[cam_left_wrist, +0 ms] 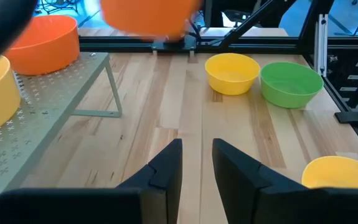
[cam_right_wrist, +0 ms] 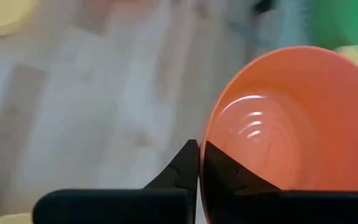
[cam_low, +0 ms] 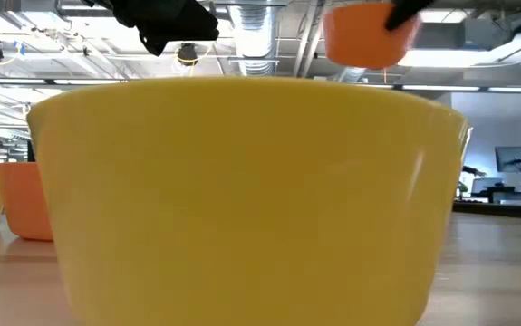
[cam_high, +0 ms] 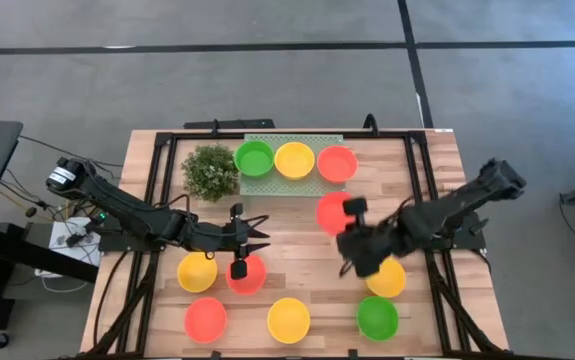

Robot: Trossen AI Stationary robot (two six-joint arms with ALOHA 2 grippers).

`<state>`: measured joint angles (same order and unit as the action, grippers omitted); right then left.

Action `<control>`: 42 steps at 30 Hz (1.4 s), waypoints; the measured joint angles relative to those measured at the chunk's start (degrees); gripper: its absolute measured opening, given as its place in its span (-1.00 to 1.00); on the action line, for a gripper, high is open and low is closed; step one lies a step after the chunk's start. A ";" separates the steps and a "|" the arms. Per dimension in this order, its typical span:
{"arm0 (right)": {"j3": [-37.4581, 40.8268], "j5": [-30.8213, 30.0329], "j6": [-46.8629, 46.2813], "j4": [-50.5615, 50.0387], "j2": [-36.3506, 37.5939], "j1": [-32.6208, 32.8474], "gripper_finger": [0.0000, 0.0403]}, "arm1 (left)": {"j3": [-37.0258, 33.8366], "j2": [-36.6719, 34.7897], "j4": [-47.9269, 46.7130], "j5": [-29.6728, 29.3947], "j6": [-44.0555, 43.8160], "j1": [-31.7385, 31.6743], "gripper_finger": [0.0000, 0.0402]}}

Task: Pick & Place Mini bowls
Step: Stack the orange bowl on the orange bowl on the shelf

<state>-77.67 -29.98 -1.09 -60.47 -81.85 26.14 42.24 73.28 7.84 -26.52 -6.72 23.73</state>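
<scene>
Three mini bowls, green [cam_high: 254, 158], yellow [cam_high: 294, 160] and red-orange [cam_high: 336, 163], sit on the pale green tray [cam_high: 267, 186] at the table's far side. Several more rest on the wood: yellow [cam_high: 197, 271], red-orange [cam_high: 246, 274], red-orange [cam_high: 205, 318], yellow [cam_high: 288, 319], green [cam_high: 377, 317], yellow [cam_high: 387, 277]. My right gripper [cam_high: 350, 214] is shut on another red-orange bowl [cam_high: 332, 212] above the table's middle. My left gripper [cam_high: 257, 236] hovers open left of centre, above the red-orange bowl on the wood, touching nothing. My right gripper pinches the red-orange bowl by its rim [cam_right_wrist: 205, 146], one finger [cam_right_wrist: 225, 171] inside the bowl and the other [cam_right_wrist: 185, 165] outside its wall. The bowl is lifted clear of the table, seen high up in the low view [cam_low: 369, 34].
A bushy green plant [cam_high: 210, 171] stands left of the tray. A black frame [cam_high: 157, 170] runs along the table's sides and far edge. In the low view a yellow bowl [cam_low: 242, 199] fills the foreground. Bare wood lies between the two arms.
</scene>
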 joint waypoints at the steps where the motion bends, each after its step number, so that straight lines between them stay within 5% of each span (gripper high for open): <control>1: -0.26 -0.34 1.88 0.02 1.13 -1.45 -0.97 | 0.00 0.00 0.02 0.00 -0.02 0.00 -0.55; 11: -0.48 0.07 11.92 0.11 8.20 -21.36 -0.99 | 0.00 0.00 0.15 0.00 -0.02 0.00 -0.55; 18: 0.13 9.27 14.86 -0.97 4.56 -33.88 -0.99 | 0.00 0.00 0.17 0.00 0.01 0.00 -0.55; 36: 0.09 23.90 18.17 2.03 -0.33 -39.26 -0.99 | 0.00 -0.02 0.35 0.00 0.22 -0.02 -0.55; 42: 0.02 24.18 18.19 3.60 -1.38 -40.17 -0.98 | 0.00 -0.04 0.37 0.00 0.22 -0.02 -0.55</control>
<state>-77.65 -5.80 17.10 -56.87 -83.23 -14.03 42.24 73.23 8.21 -26.52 -6.50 23.70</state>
